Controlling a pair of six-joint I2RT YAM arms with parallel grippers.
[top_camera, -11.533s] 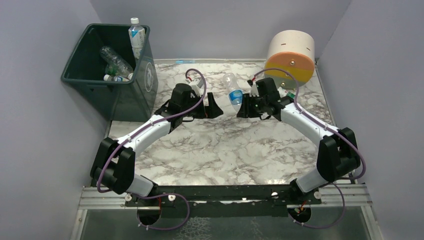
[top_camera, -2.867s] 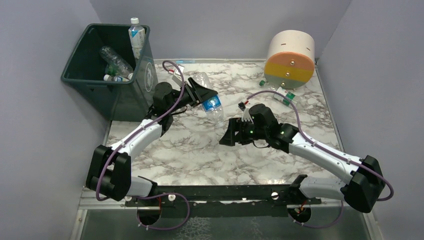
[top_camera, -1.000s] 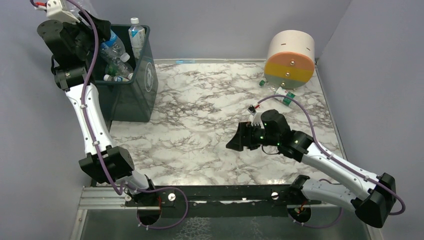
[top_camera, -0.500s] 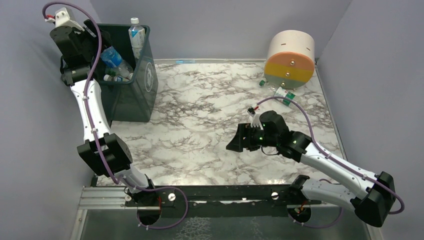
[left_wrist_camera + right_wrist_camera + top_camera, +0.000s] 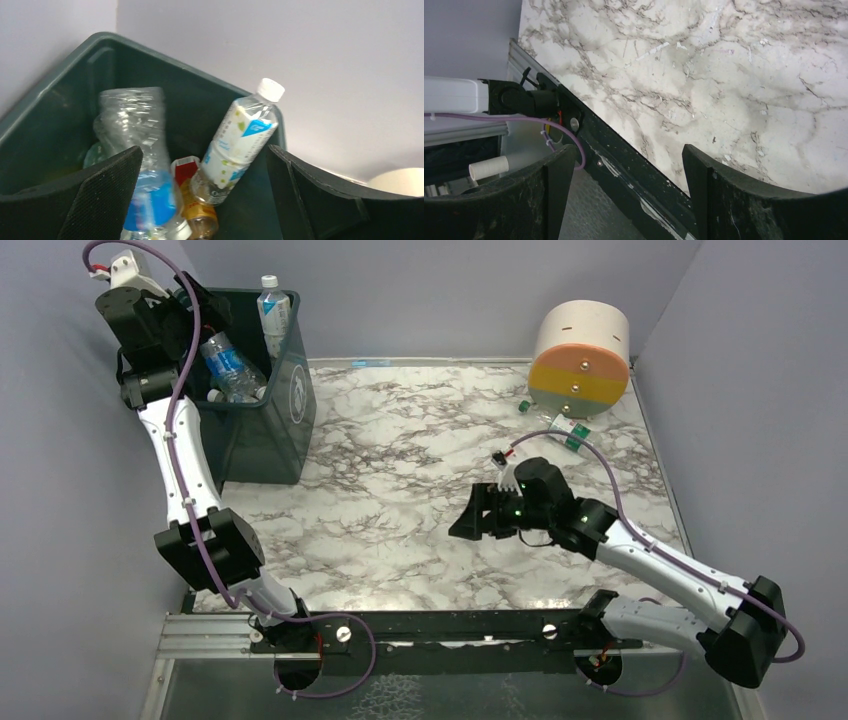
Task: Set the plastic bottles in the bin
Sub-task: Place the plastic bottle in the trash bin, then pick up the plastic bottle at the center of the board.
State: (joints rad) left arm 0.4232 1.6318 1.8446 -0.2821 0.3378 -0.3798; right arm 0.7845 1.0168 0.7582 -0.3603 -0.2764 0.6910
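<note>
Several plastic bottles [image 5: 235, 145]: inside the bin [image 5: 60, 100], at the desk's [image 5: 420, 430] far left corner; a white-capped one leans on its wall.
Blue-labelled bottle [image 5: 150, 200]: blurred, beneath my left fingers [image 5: 100, 200], on the pile.
My left fingers: spread wide, holding nothing.
My right fingers [image 5: 539, 200]: spread, empty, over the desk.
Doing it well: I should rise straight past the rim before swinging away.

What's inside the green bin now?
The bin holds a crumpled clear blue-labelled bottle, a white-capped bottle leaning in the far corner and a small amber bottle. What lies beneath them is hidden.
</note>
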